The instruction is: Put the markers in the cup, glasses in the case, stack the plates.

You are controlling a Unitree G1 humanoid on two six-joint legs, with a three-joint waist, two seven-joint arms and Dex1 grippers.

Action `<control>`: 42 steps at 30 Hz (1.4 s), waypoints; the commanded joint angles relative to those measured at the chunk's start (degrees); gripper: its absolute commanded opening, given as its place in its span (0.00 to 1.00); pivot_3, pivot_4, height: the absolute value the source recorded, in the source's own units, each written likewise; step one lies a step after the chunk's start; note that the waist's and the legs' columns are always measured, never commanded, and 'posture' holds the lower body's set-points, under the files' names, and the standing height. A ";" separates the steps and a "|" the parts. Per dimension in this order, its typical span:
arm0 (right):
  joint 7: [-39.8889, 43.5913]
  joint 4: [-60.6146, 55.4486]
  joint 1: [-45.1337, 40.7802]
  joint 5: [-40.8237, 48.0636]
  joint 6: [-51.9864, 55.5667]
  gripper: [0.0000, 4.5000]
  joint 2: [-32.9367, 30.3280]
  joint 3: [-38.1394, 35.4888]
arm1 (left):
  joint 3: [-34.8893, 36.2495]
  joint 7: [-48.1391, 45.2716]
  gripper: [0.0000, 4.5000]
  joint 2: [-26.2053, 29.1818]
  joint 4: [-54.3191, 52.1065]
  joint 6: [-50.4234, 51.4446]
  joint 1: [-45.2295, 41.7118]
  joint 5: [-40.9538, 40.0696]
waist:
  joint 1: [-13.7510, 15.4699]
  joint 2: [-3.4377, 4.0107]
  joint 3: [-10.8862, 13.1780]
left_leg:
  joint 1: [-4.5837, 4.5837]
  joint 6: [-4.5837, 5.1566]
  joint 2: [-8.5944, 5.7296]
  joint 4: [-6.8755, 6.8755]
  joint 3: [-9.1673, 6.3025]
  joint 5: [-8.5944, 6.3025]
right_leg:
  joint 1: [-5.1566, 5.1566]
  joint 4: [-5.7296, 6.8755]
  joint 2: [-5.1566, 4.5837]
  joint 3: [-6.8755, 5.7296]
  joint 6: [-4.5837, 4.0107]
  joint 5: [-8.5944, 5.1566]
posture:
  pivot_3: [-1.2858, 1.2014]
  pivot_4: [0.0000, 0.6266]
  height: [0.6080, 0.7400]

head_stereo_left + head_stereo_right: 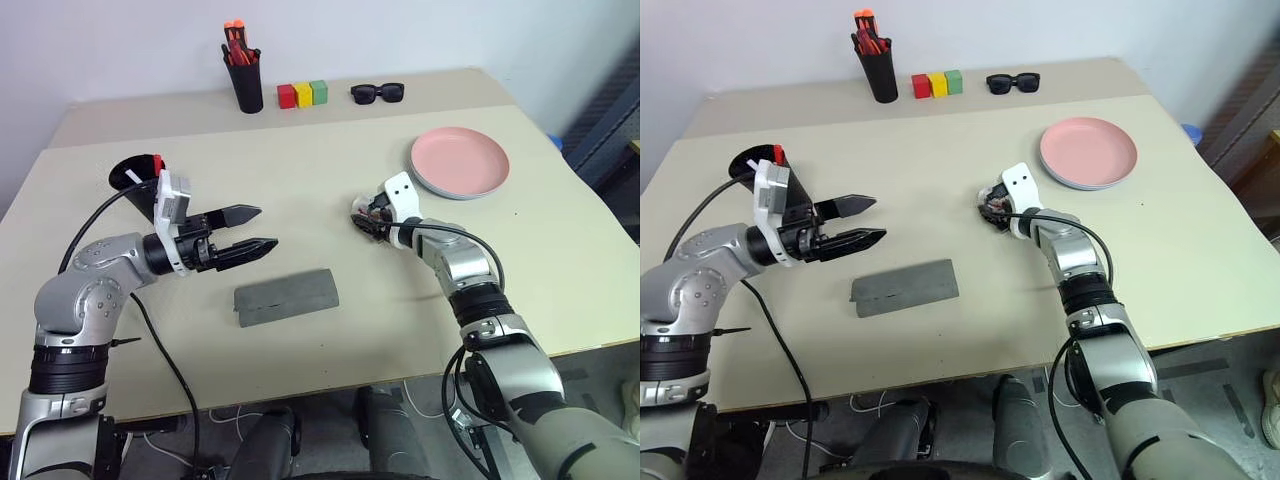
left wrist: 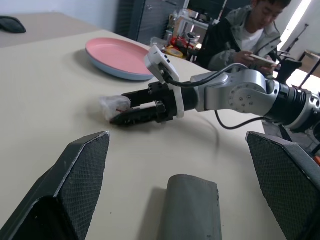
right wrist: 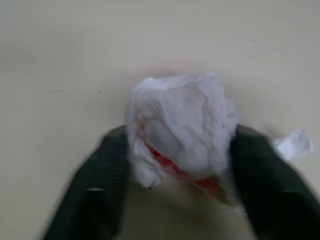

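Observation:
The pink plate (image 1: 458,162) lies on the light blue plate (image 2: 114,71) at the table's right. The grey case (image 1: 286,296) lies folded shut near the front middle. The black cup (image 1: 133,176) stands at the left behind my left wrist, with a red marker tip (image 1: 157,160) sticking out of it. The glasses are at the back of the table. My left gripper (image 1: 266,227) hovers open above the table, left of the case. My right gripper (image 1: 362,225) is low over the table's middle, its fingers pressed on both sides of a crumpled white wad (image 3: 180,115) with red streaks.
At the back stand a black pen pot (image 1: 243,80) with orange-red pens, red, yellow and green blocks (image 1: 303,95) and black sunglasses (image 1: 377,93). A seated person (image 2: 250,30) shows beyond the table's right side in the left wrist view.

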 commanded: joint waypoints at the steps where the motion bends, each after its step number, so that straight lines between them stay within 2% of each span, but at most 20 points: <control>1: 0.30 -1.90 -2.89 1.72 -1.30 0.15 -0.63 -3.02 | 1.44 0.43 1.00 0.78 -2.24 0.32 0.10 -1.37 | 0.00 0.00 0.00 | 0.00 0.00 0.00 0.00 0.00 0.00 | 0.00 0.00 0.00 0.00 0.00 0.00 | 0.52 0.24 1.00; 2: 0.38 -2.24 -3.47 2.44 -1.70 0.01 -0.99 -4.08 | 1.42 0.39 1.00 0.79 -2.17 0.21 0.24 -1.26 | 0.00 0.00 0.00 | 0.00 0.00 0.00 0.00 0.00 0.00 | 0.00 0.00 0.00 0.00 0.00 0.00 | 0.52 0.24 1.00; 6: -3.05 1.41 -6.90 2.95 -4.55 0.00 -3.26 -8.28 | 1.33 0.45 1.00 0.57 -2.12 0.00 0.49 -1.21 | 0.01 0.00 0.00 | 0.00 0.00 0.00 0.00 0.00 0.00 | 0.00 0.00 0.00 0.00 0.00 0.00 | 0.52 0.24 1.00; 11: -12.00 18.28 -13.97 -1.02 -13.37 0.00 -10.81 -10.56 | 0.71 0.64 1.00 -0.24 -1.73 -0.57 -0.09 -1.15 | 0.40 0.00 0.00 | -0.01 0.03 -0.16 0.00 -0.02 -0.01 | 0.04 -0.03 -0.03 0.00 0.00 0.00 | 0.52 0.24 1.00; 12: -12.35 20.89 -15.03 -1.43 -15.21 0.19 -11.69 -10.57 | 0.60 0.60 1.00 -0.27 -1.58 -0.70 -0.18 -1.08 | 0.30 0.00 0.00 | -0.01 0.02 -0.17 -0.01 0.00 -0.01 | 0.04 -0.05 -0.04 0.00 0.00 0.00 | 0.52 0.24 1.00; 13: -12.66 23.06 -15.84 -1.95 -16.77 0.26 -12.35 -10.47 | 0.50 0.60 1.00 -0.29 -1.52 -0.77 -0.23 -1.03 | 0.08 0.00 0.00 | -0.01 0.01 -0.17 -0.03 0.00 0.00 | 0.05 -0.07 -0.03 0.00 0.00 0.00 | 0.52 0.24 1.00; 14: -12.88 25.00 -16.44 -2.78 -18.21 0.36 -12.90 -10.08 | 0.47 0.65 1.00 -0.34 -1.51 -0.77 -0.26 -1.04 | -0.12 0.00 0.00 | 0.00 0.01 -0.16 -0.05 0.03 0.00 | 0.04 -0.08 -0.03 0.00 0.00 0.00 | 0.52 0.24 1.00; 17: -12.49 28.94 -17.50 -4.46 -20.22 0.70 -13.51 -9.23 | 0.51 0.78 1.00 -0.39 -1.79 -0.67 -0.07 -1.10 | -1.05 0.00 0.00 | 0.03 0.01 -0.13 -0.08 0.09 0.00 | 0.03 -0.06 0.00 0.03 0.00 0.00 | 0.52 0.24 1.00; 18: -12.79 29.35 -17.74 -5.06 -21.03 0.84 -13.50 -8.93 | 0.68 0.83 1.00 -0.31 -1.82 -0.56 0.01 -1.19 | -1.23 0.00 0.00 | 0.03 0.01 -0.12 -0.08 0.09 0.00 | 0.02 -0.05 0.00 0.03 0.00 0.00 | 0.52 0.24 1.00; 20: -13.45 29.87 -18.10 -5.82 -22.18 0.98 -13.53 -8.65 | 0.83 0.96 1.00 -0.26 -1.84 -0.54 0.13 -1.22 | -1.47 0.01 0.01 | 0.01 0.01 -0.11 -0.07 0.09 0.00 | 0.02 -0.05 -0.01 0.04 0.00 0.00 | 0.52 0.24 1.00; 23: -13.57 29.90 -18.30 -5.21 -23.12 0.98 -13.74 -9.76 | 0.96 1.31 1.00 -0.35 -2.12 -0.58 0.56 -1.20 | -1.44 0.01 0.01 | 0.01 0.01 -0.11 -0.07 0.09 0.00 | 0.01 -0.05 -0.01 0.05 0.00 0.00 | 0.52 0.24 1.00; 26: -8.54 26.51 -17.95 -2.04 -24.53 0.98 -13.58 -11.83 | 1.56 2.19 1.00 -0.72 -3.13 -0.82 1.40 -1.46 | -1.38 0.01 0.01 | 0.01 0.00 -0.11 -0.07 0.07 0.00 | 0.02 -0.06 -0.02 0.05 0.00 0.00 | 0.52 0.24 1.00; 28: 0.48 19.97 -15.23 1.28 -24.29 0.98 -12.70 -11.74 | 2.26 2.36 1.00 -0.52 -3.76 -1.23 2.64 -1.50 | -1.43 0.01 0.01 | 0.00 0.01 -0.11 -0.07 0.07 0.00 | 0.02 -0.06 -0.02 0.05 0.00 0.00 | 0.52 0.24 1.00; 31: 15.36 2.87 -6.78 7.13 -21.24 0.98 -12.58 -9.29 | 3.55 2.52 1.00 -0.13 -4.15 -2.51 4.22 -1.38 | -1.34 0.01 0.01 | 0.01 0.02 0.00 -0.08 0.03 -0.01 | 0.03 -0.05 0.02 0.03 0.00 0.00 | 0.52 0.24 1.00; 34: 24.79 -14.30 1.46 13.25 -15.01 0.98 -14.39 -7.69 | 4.39 2.12 1.00 0.56 -4.18 -4.00 5.85 -0.53 | -0.93 0.02 0.00 | -0.01 0.04 0.04 -0.06 0.01 -0.02 | 0.01 -0.02 0.02 0.02 0.01 0.00 | 0.52 0.24 1.00; 39: 31.51 -29.90 8.45 20.77 -1.97 0.98 -17.89 -6.97 | 5.43 0.95 1.00 1.66 -2.30 -6.68 8.36 0.51 | 0.19 0.06 0.03 | 0.03 0.28 0.00 0.03 0.02 -0.16 | 0.03 0.02 -0.03 0.04 0.01 0.01 | 0.52 0.24 1.00; 42: 34.84 -36.50 12.72 21.77 1.04 0.98 -21.37 -6.14 | 5.02 0.33 1.00 2.16 -1.32 -7.74 8.56 1.06 | 0.51 0.03 0.01 | 0.05 0.28 0.04 0.03 0.01 -0.16 | 0.05 0.04 0.02 0.02 0.00 0.00 | 0.52 0.24 1.00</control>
